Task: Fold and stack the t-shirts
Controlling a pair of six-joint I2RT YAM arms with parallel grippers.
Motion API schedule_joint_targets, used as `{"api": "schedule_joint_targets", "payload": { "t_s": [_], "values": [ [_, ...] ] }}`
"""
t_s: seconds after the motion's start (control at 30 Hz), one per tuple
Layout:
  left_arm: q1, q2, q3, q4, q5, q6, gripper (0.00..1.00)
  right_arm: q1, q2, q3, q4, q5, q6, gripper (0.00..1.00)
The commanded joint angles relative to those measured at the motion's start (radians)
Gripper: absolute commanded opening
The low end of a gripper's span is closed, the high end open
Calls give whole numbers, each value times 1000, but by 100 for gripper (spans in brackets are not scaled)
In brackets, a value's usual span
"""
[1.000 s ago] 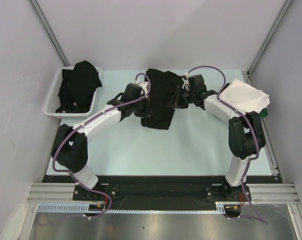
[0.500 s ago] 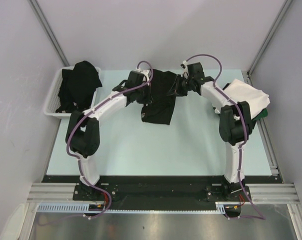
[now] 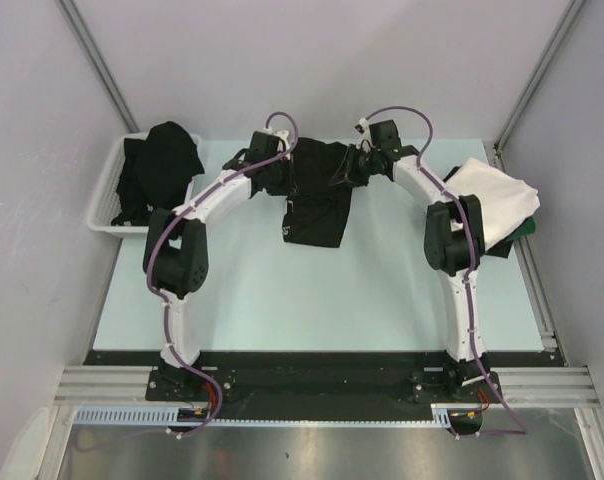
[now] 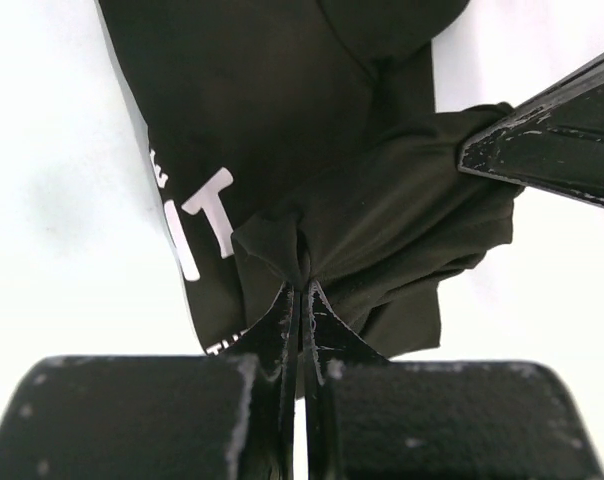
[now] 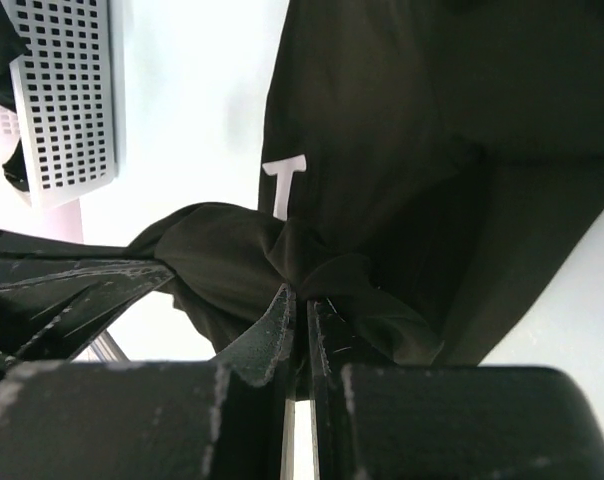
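Black t-shirt (image 3: 317,200) with white block lettering (image 4: 204,215) lies mostly on the bench at the far middle, with one bunched edge lifted between my two hands. My left hand (image 4: 302,290) is closed tight on a pinch of the dark cloth, its two fingers pressed together with a fold gathered at their tips. My right hand (image 5: 300,295) is likewise clamped on the same edge, with only a sliver of a gap between its fingers and the fabric puckered where they bite. The two hands sit near each other, tips pointing inward from either side, and the cloth between them is drawn into a short, wrinkled band. Beneath that band the rest of the shirt lies on the bench, reaching to both the far and near sides of the band. Seen from my left wrist, the letters run down the cloth on its left side; from my right wrist a single white T shows. A white slotted basket (image 3: 107,200) stands at the far left corner of the bench, well apart from the lifted shirt, with more black t-shirts (image 3: 162,165) heaped above its rim. At the right edge of the bench a white t-shirt (image 3: 497,190) lies on top of a dark green t-shirt (image 3: 527,228), of which only a corner peeks out beside my right arm.
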Motion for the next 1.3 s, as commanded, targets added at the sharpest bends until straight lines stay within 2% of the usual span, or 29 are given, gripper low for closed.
{"api": "schedule_joint_targets", "payload": {
  "t_s": [0.0,0.13,0.2,0.23,0.27,0.37,0.47,0.63,0.7,0.83,0.93,0.97,1.0,1.27],
  "values": [
    [33,38,83,-21,6,41,0,-31,47,100,-17,-1,11,0],
    [40,99,127,-21,35,41,0,-37,88,137,-10,-10,24,0],
    [41,116,149,-20,47,40,2,-37,108,161,-13,-4,21,7],
    [41,126,152,-12,49,39,5,-37,111,167,-18,-1,21,15],
    [41,129,155,-7,47,38,7,-39,113,178,-15,5,18,28],
    [41,123,152,8,26,35,18,-40,107,184,-10,22,5,40],
    [41,104,149,11,-6,35,23,-45,87,189,-9,33,-5,45],
    [41,49,112,9,-59,50,26,-49,16,177,-20,40,-24,46],
    [41,15,83,6,-76,58,27,-48,-5,167,-23,28,-22,45],
    [43,-48,28,-4,-96,67,27,-36,-73,30,11,-2,-8,40],
    [43,-104,-38,-3,-102,66,23,-14,-145,-67,52,-2,-13,21],
    [43,-120,-60,0,-99,64,22,-8,-175,-130,66,-7,-7,5],
    [43,-155,-104,8,-97,58,20,-2,-189,-150,72,-6,-5,0],
    [43,-313,-296,43,-63,12,16,110,-206,-247,63,19,-59,0]
  ]
}}
